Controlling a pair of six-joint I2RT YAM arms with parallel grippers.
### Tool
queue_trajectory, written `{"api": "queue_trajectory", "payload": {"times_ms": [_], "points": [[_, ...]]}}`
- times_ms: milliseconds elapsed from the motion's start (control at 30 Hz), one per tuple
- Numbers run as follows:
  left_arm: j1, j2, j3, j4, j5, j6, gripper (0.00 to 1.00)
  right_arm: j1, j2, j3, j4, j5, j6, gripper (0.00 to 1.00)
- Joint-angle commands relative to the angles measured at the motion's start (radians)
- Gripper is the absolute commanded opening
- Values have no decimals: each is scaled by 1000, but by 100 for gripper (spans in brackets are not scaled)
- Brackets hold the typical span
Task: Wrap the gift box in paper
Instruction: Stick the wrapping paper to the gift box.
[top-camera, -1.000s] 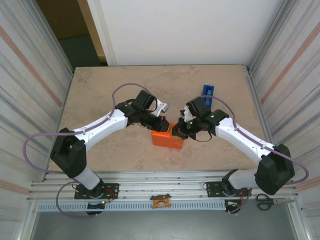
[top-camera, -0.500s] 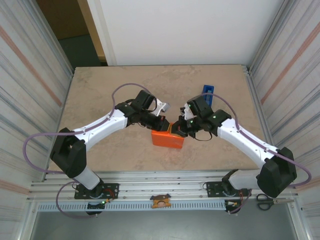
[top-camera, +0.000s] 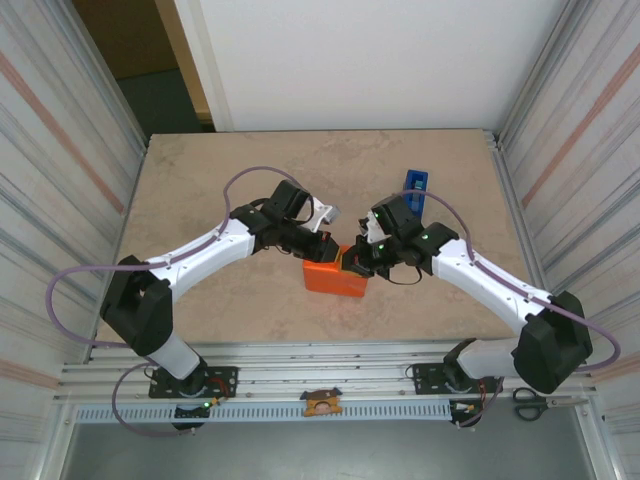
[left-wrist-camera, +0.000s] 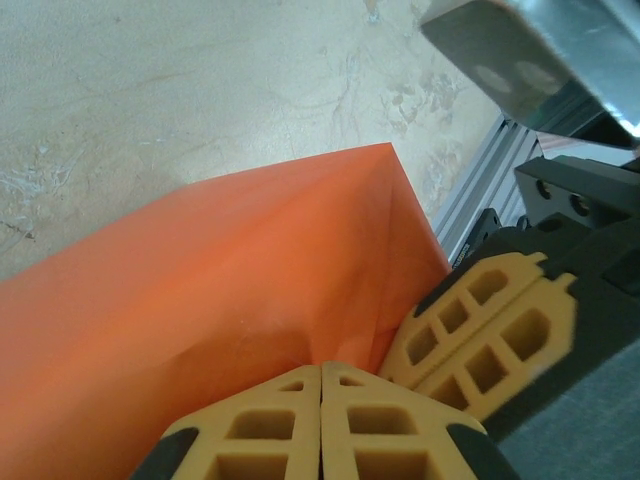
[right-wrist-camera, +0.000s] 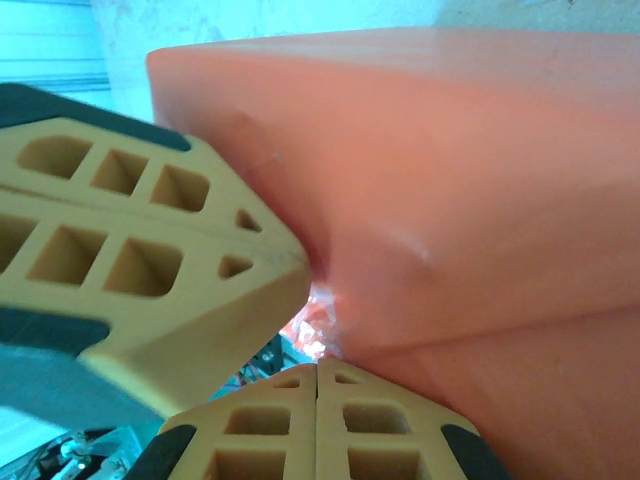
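Right end effector (top-camera: 352, 262) shifted left; overhead, blue dispenser (top-camera: 413, 184)

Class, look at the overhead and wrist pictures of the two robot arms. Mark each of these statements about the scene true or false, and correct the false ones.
1. A blue tape dispenser stands on the table beyond the right arm. True.
2. The gift box lies bare beside a flat sheet. False: the orange paper is folded up into a block between the arms.
3. Both tools are wide open. False: the left tool and the right tool are shut, their tips against the paper.
4. Scissors lie at the near right, off the table top. True.
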Motion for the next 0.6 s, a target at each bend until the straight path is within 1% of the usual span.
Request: {"api": "queue_trajectory", "payload": {"times_ms": [0, 100, 233, 300, 367, 433, 567], "points": [[3, 17, -30, -64, -14, -2, 9, -9, -63, 24, -13, 7, -19, 0], [3, 16, -29, -64, -12, -2, 9, -27, -81, -6, -8, 20, -11, 0], [2, 16, -28, -64, -12, -2, 8, -29, -62, -64, 83, -32, 23, 0], [3, 14, -28, -66, -13, -2, 8, -22, -48, -79, 104, -26, 25, 0], [2, 14, -29, -65, -12, -2, 8, -26, -32, -91, 93, -13, 23, 0], [3, 14, -28, -67, -12, -2, 8, -31, -19, -84, 40, 14, 6, 0], [3, 9, -30, -70, -16, -2, 8, -28, -58, -36, -10, 59, -22, 0]]}}
